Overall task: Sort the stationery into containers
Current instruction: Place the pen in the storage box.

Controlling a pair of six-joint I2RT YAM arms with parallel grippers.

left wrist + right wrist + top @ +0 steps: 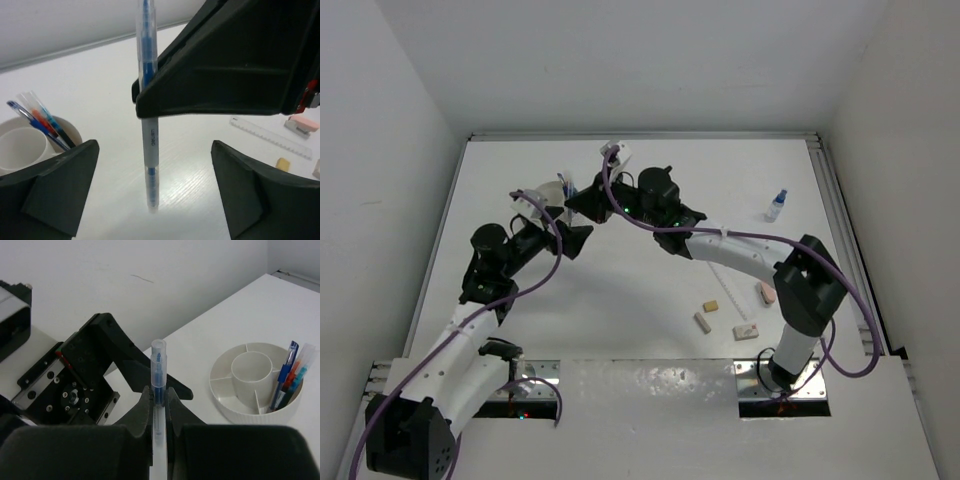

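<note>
My right gripper [158, 391] is shut on a clear blue pen [158, 370], near its capped end. In the left wrist view the pen [150, 150] hangs upright between the wide-apart fingers [65, 175] of my open left gripper [154, 160], touching neither. In the top view both grippers meet at the table's back left: the left [577, 238] and the right [580, 205]. The round white tub [235, 412] has a centre cup and compartments, and several blue and red-orange pens [287, 377] stand in one. It also shows in the left wrist view [10, 131].
On the right half of the table lie a tan eraser [711, 306], a pink stapler [767, 292], a white eraser [746, 331], another small eraser [702, 322], a clear ruler [270, 136] and a blue-capped bottle [776, 205]. White walls enclose the table.
</note>
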